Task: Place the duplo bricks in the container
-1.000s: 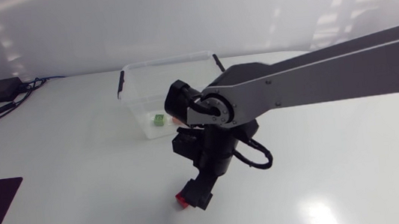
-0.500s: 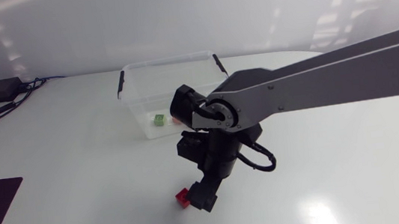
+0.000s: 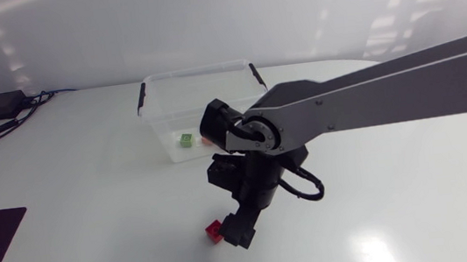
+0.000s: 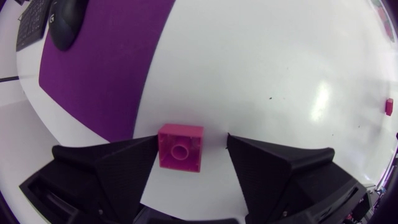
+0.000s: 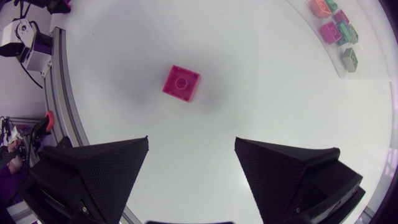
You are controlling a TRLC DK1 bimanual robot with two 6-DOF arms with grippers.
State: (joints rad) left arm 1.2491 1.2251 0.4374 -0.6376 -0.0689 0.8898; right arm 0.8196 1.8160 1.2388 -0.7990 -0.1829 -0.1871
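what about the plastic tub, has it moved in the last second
No. The tub holds the same spot by the table's far edge.

table point(image 3: 90, 191) smooth, glossy white | container point(image 3: 196, 70) clear plastic | duplo brick point(image 5: 181, 83) smooth magenta plastic | right arm link point(image 3: 387, 87) satin silver-grey metal | right gripper point(image 5: 191, 140) matt black, finely textured | mat point(image 4: 106, 68) matt purple

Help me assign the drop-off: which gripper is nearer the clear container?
Right. The right gripper hangs in front of the container, by a pink brick. The left gripper is out of the head view, near a purple mat.
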